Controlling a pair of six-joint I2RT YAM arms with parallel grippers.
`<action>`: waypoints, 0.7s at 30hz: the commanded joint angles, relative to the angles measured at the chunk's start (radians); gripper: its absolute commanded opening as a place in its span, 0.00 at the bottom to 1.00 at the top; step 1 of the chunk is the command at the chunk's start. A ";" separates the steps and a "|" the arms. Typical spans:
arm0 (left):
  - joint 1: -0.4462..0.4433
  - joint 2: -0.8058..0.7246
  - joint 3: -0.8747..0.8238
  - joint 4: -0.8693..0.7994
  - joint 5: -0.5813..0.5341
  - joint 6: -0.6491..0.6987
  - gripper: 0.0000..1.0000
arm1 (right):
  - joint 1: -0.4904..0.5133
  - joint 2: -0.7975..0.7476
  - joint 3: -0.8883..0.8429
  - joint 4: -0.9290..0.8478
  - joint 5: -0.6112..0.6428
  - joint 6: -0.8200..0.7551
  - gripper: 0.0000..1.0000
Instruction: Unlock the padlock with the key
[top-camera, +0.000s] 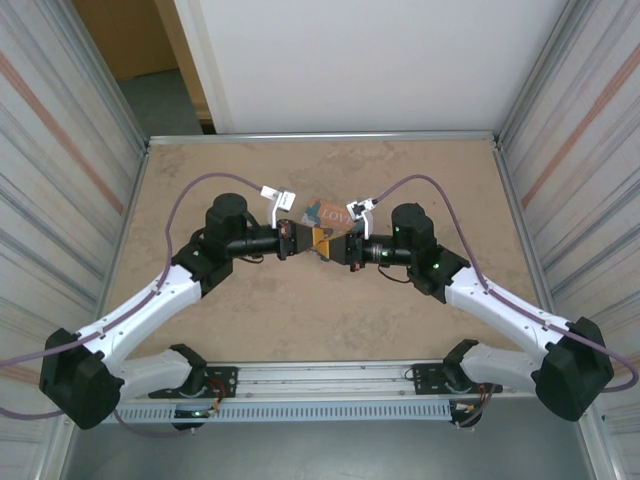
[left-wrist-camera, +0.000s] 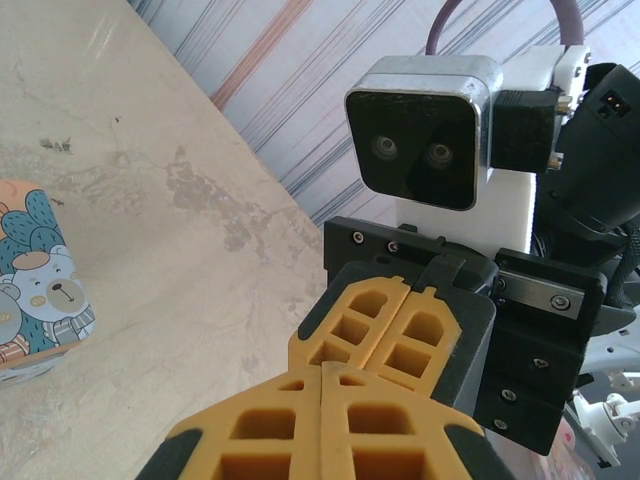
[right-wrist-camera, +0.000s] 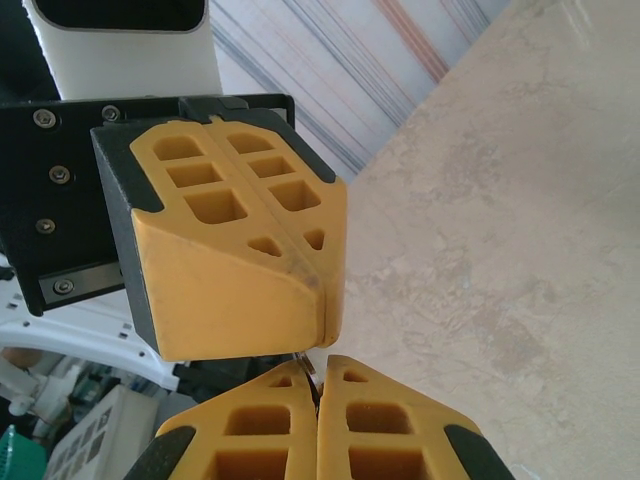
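**Item: two tools meeting, mid-table**

- **Left tool** (top-camera: 298, 238): jaws fully closed, yellow pads pressed flat together along one seam. Nothing can be seen clamped in it.
- **Right tool** (top-camera: 337, 246): jaws likewise closed, pads seam to seam. In the right wrist view a thin dark sliver (right-wrist-camera: 311, 372) sits at the very tip, just where the two tools meet. It may be the key, but it is too small to tell.
- **Key**: not made out with any certainty; see the sliver above.
- **Padlock**: too small or too covered to place. Judged to be at or just under the meeting of the tips, if anywhere near.
- **Box** (top-camera: 326, 212): colourful, with cartoon bears, resting on the table (top-camera: 300, 320) just beyond the tips on the far side. It is apart from the pads, as far as the left wrist view shows.

**Governing relation:** the tools point at each other tip to tip, left from the left and right from the right. Their long axes fall almost on one line running across the table, and the tips are touching or very nearly so. Neither arm is nearer, since both reach the same spot.

**Judgement:** any turn of a key would have to run about this shared line, so the two axes must stay aligned. A sideways slip at the tips is the likely fault.
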 joint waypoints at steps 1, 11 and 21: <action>-0.004 -0.031 -0.009 0.017 0.006 0.029 0.00 | -0.007 -0.025 0.014 -0.050 0.048 -0.027 0.00; -0.002 -0.035 -0.015 0.020 0.000 0.028 0.00 | -0.009 -0.043 0.003 -0.049 0.049 -0.023 0.10; -0.003 -0.029 -0.016 0.028 0.008 0.025 0.00 | -0.008 -0.041 0.008 -0.032 0.039 -0.013 0.17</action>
